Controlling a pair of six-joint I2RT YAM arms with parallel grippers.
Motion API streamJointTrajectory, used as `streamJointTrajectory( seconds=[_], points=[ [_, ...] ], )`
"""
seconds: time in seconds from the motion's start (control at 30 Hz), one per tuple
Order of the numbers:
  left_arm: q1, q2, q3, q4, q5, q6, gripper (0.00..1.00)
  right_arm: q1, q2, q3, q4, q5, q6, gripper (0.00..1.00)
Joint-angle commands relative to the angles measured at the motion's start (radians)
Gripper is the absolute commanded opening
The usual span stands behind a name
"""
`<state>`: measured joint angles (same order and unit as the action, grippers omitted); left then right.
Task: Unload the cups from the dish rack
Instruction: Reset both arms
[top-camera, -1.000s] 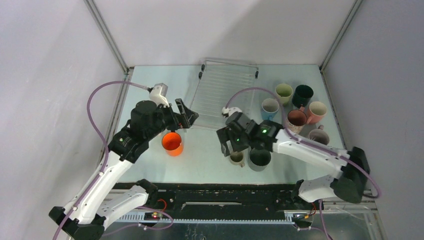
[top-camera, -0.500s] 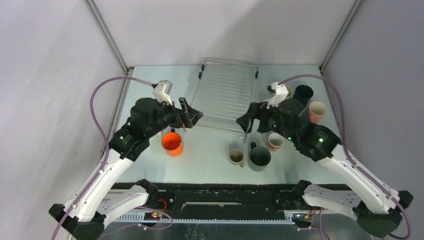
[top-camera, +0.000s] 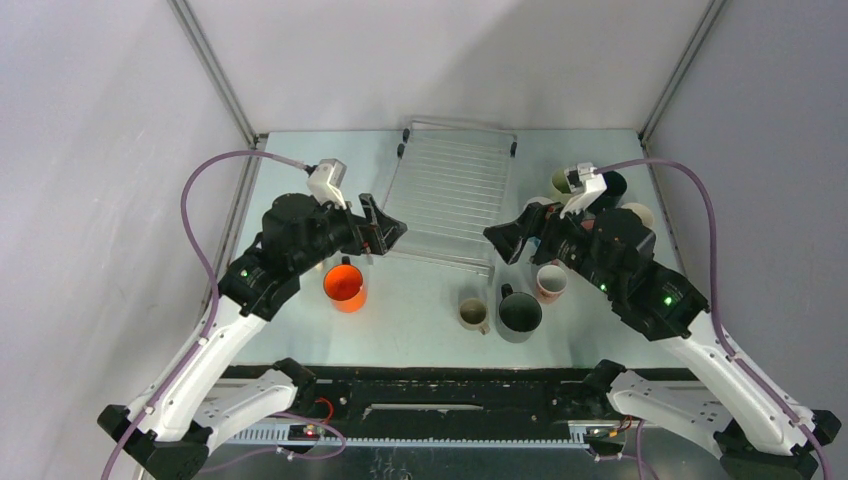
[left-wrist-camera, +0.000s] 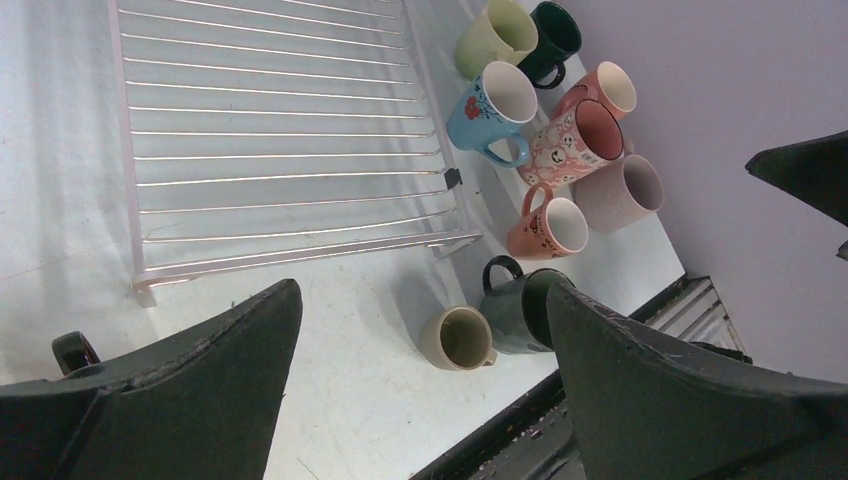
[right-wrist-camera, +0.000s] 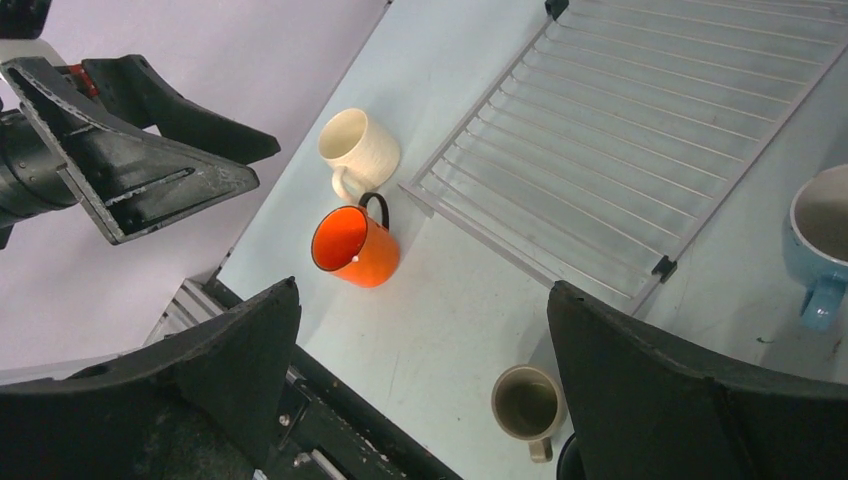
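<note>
Top external view: the left gripper (top-camera: 380, 228) is held over the near left corner of the dish rack (top-camera: 450, 185), jaws spread wide, with nothing gripped; it appears clear of the wires, though height is hard to judge. The right gripper (top-camera: 508, 238) is held at the near right corner, likewise wide open and empty. The cups are set on the table (top-camera: 420, 300) outside the rack: an orange cup (top-camera: 345, 285) left, a beige cup (top-camera: 473, 315) and a dark green cup (top-camera: 520, 315) in front, and a cluster (left-wrist-camera: 560, 130) right.

Pale table (top-camera: 420, 292), plain grey walls (top-camera: 450, 60)
</note>
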<state>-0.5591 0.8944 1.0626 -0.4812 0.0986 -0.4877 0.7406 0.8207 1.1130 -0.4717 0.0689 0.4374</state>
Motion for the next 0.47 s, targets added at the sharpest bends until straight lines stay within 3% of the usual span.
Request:
streamJointTrajectory(
  seconds=[0.0, 0.43],
  points=[
    [-0.007, -0.010, 0.058, 0.013, -0.018, 0.029, 1.00, -0.003, -0.006, -0.008, 0.039, -0.007, 0.018, 1.00],
    [-0.007, -0.018, 0.056, 0.009, -0.014, 0.044, 1.00, -0.003, 0.000, -0.008, 0.045, -0.014, 0.018, 1.00]
  ],
)
